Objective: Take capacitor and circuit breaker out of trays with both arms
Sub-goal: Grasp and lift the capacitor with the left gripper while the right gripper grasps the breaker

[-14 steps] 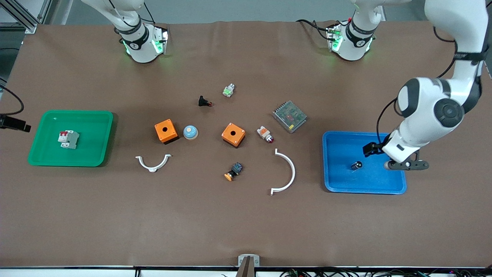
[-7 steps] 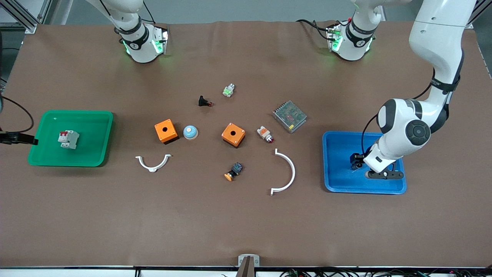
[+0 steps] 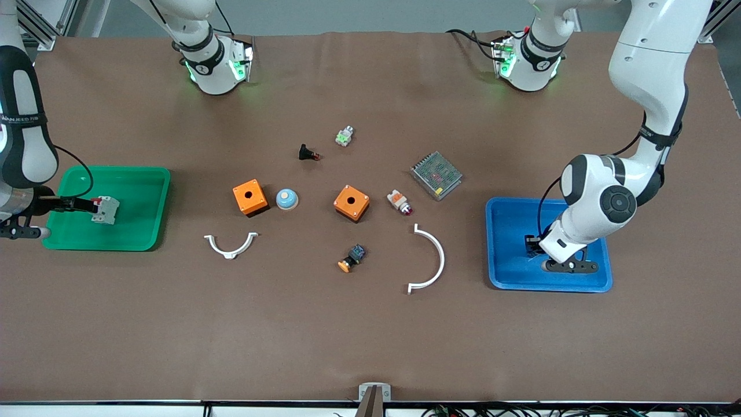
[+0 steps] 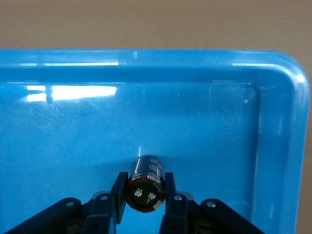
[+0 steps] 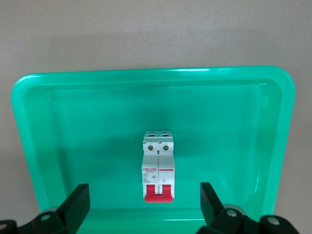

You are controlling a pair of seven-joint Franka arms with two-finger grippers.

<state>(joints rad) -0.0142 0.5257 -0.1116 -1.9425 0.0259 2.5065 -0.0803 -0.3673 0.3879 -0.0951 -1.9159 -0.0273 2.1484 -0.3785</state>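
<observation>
Right wrist view – breaker point(image 5: 158, 165), label unreadable, right gripper point(image 5: 144, 204) open-fingered

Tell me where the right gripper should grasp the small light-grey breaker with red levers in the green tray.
Grip the light-grey breaker across its long flat flanks, mid-body, clear of the red levers. It lies flat in the green tray, and the open right gripper already faces its lever end with a finger on each side, so descending straight should probably work.
</observation>
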